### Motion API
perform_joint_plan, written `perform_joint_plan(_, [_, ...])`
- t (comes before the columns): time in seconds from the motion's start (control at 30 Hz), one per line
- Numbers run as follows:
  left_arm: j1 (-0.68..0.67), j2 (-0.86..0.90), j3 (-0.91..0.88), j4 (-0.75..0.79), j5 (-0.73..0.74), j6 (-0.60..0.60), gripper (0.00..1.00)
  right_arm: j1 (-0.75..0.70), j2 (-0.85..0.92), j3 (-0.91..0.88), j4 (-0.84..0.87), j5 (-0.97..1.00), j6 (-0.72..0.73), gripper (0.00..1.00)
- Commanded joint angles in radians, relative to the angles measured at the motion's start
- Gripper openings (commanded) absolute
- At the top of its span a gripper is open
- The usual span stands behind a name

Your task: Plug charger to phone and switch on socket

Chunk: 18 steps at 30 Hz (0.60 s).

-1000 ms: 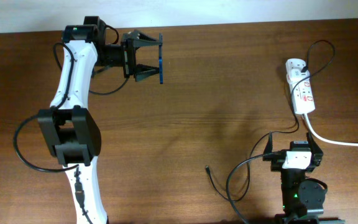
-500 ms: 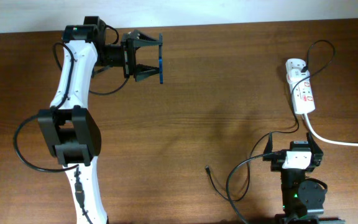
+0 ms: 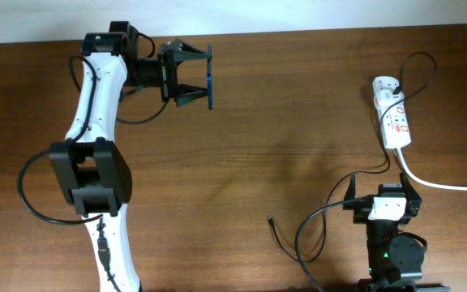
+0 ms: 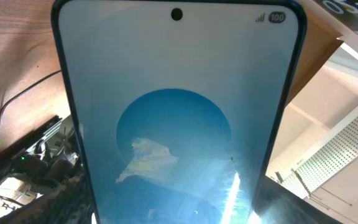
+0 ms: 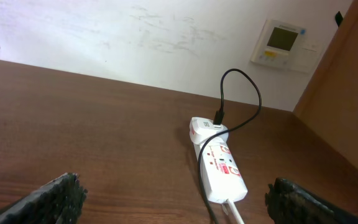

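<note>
Here the left gripper [image 3: 203, 77] clasps the phone [image 4: 179, 124], apparently by its long edges; the right gripper [image 5: 176, 198] is spread wide, empty, facing the socket [image 5: 220, 167].

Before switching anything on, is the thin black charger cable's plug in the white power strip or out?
In. The black plug sits upright in a slot at the far end of the white power strip.
</note>
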Motion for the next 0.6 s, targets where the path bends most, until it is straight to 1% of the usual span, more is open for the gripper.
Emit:
perform_joint_plan(0.0, [0.009,-0.007,0.027,-0.002,0.058,-0.002,0.79,-0.003,-0.005,-0.005,-0.008,0.012,-0.003,0.98])
perform_joint_plan(0.57, [0.009,-0.007,0.027,-0.003,0.058,-0.002,0.79,-0.003,-0.005,-0.005,-0.008,0.012,-0.003,0.98])
